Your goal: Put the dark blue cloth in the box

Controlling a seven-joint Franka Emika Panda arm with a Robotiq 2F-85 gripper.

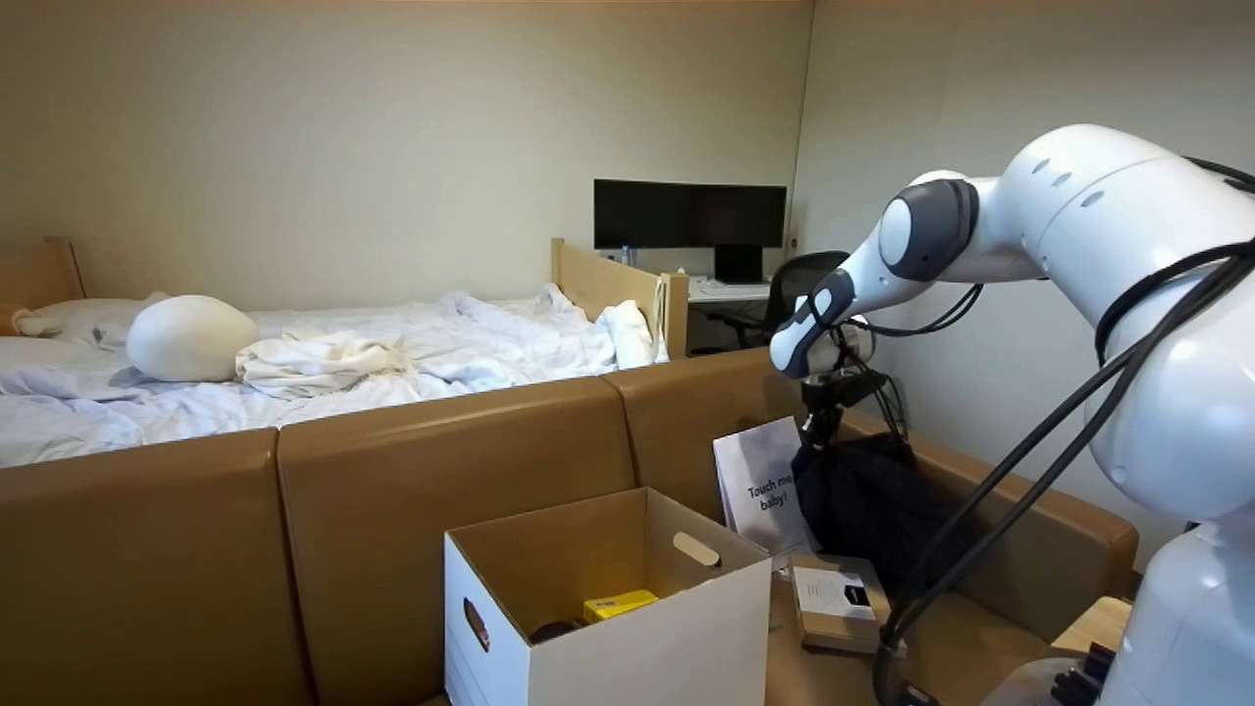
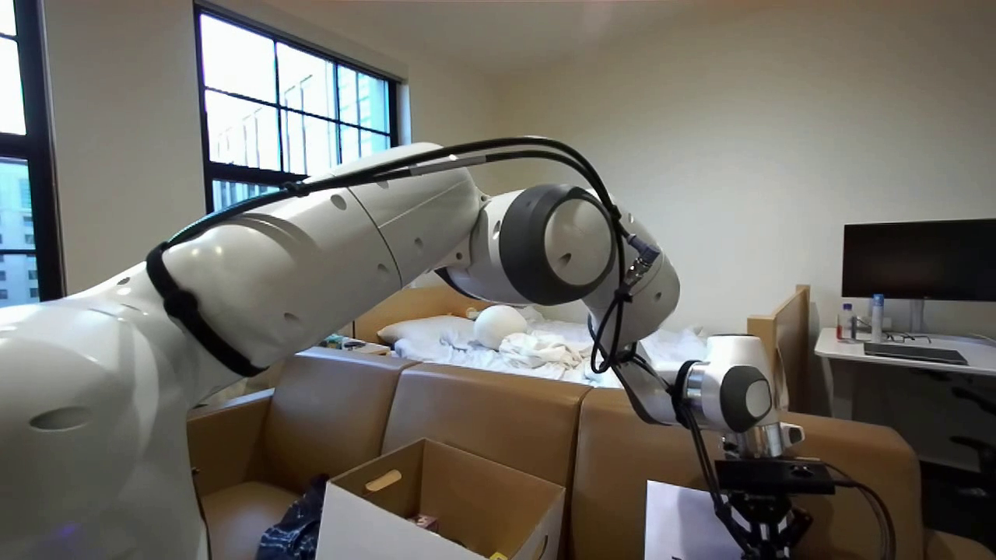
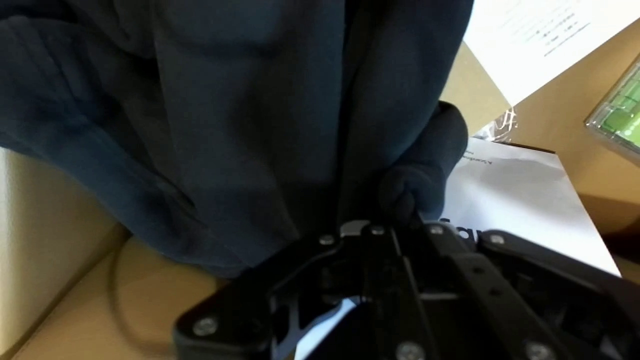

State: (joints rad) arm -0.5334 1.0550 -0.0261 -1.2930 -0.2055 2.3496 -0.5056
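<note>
The dark blue cloth point(image 1: 873, 500) hangs bunched below my gripper point(image 1: 819, 431) at the right end of the sofa in an exterior view, its lower part at seat level. In the wrist view the cloth point(image 3: 260, 115) fills the upper left, and a fold of it is pinched between the fingertips of my gripper point(image 3: 402, 227). My gripper point(image 2: 766, 537) also shows at the lower edge of an exterior view, where the held cloth is out of view. The box point(image 1: 647, 647), white outside and brown inside, stands open-topped on the sofa; it also shows in an exterior view point(image 2: 389, 533).
A white card point(image 1: 760, 480) leans on the sofa back beside the cloth. A flat cardboard package point(image 1: 838, 613) lies between box and cloth. A yellow item point(image 1: 618, 603) lies inside the box. A patterned dark blue fabric point(image 2: 292, 529) lies beyond the box. A green case point(image 3: 622, 112) is nearby.
</note>
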